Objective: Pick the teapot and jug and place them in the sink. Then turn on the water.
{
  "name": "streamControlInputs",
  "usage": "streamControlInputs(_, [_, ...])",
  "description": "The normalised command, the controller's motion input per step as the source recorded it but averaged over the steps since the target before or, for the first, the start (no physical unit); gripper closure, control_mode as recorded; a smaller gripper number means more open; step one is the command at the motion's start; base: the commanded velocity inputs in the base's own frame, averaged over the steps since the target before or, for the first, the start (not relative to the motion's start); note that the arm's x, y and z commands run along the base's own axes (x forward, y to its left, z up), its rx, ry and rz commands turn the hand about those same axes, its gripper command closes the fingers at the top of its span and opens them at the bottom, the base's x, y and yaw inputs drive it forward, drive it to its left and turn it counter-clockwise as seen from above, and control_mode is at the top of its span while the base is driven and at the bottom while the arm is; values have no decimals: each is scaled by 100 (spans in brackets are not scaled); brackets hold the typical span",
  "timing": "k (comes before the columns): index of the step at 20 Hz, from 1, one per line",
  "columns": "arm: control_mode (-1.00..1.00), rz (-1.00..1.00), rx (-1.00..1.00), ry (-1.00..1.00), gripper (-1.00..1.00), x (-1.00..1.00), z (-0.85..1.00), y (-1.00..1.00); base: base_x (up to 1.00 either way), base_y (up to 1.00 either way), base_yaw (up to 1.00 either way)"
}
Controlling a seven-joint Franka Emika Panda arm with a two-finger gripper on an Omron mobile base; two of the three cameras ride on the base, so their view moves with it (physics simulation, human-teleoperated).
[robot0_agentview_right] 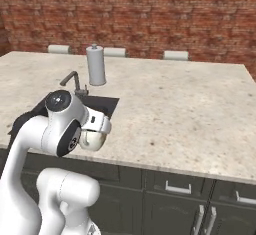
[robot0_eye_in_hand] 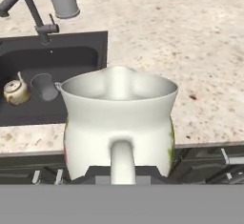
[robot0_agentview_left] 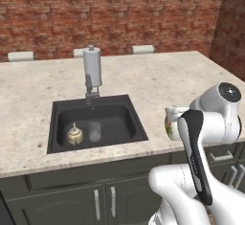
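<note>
- Teapot, small, round, cream-gold and floral (robot0_agentview_left: pixel 75 134), is seen lying in the dark rectangular sink (robot0_agentview_left: pixel 136 123), beside a clear glass (robot0_agentview_left: pixel 94 131).
- Cream-white floral jug (robot0_eye_in_hand: pixel 119 123) is held by its handle in clenched fingers (robot0_eye_in_hand: pixel 123 176), above the speckled worktop (robot0_agentview_left: pixel 158 83) edge.
- Jug should be kept upright, carried leftward, lowered clear of both.
- Arm is folded low, hand level.

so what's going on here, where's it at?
The arm has the jug gripped by its handle in the jaws, near the counter's front edge, to the right of the sink. The teapot already sits in the sink, beside a clear glass. The tap stands at the back edge with no water visibly running. So: teapot done; the jug has yet to go in, then the water.
</note>
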Motion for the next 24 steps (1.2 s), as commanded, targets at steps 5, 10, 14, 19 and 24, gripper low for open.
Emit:
streamControlInputs(5, [100, 0, 0, 0, 100, 0, 0, 0, 36, 42, 0])
streamControlInputs(10, [100, 0, 0, 0, 100, 0, 0, 0, 60, 0, 0])
streamControlInputs(14, [100, 0, 0, 0, 100, 0, 0, 0, 55, 0, 0])
streamControlInputs(19, [100, 0, 0, 0, 100, 0, 0, 0, 35, 0, 0])
streamControlInputs(24, [100, 0, 0, 0, 100, 0, 0, 0, 34, 0, 0])
